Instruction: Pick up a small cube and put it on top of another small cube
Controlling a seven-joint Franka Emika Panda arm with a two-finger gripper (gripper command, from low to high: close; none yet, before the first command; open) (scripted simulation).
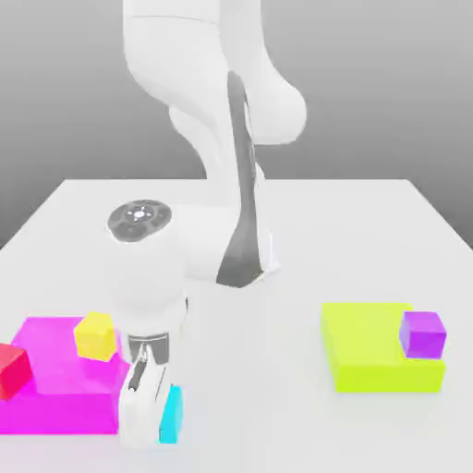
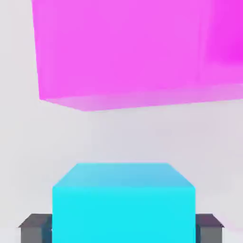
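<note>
**Hand down on the cyan cube at the surface's front edge**

From the exterior view, the arm bends low over the white surface (image 1: 369, 231), and the hand (image 1: 148, 406) stands at the front, just beside the magenta slab (image 1: 51, 388). The cyan cube (image 1: 172, 416) sits between its fingers, on the surface as far as I can tell. A yellow cube (image 1: 95, 335) and a red cube (image 1: 13, 369) rest on the magenta slab; a purple cube (image 1: 423, 333) rests on the lime slab (image 1: 374, 365), well apart at the exterior view's right. Behind is plain grey wall, nothing else in the room.

From the hand view, the cyan cube (image 2: 123, 204) has dark fingers (image 2: 35, 227) showing at both its sides, drawn in narrow against it, so I take it as gripped. The magenta slab (image 2: 123, 47) lies close beyond.

My worry: the slab is so near that a sideways carry could knock its edge and twist the cube loose. A thin pinch could also let it slip on lifting. Setting it off-centre on another cube would topple it.
</note>
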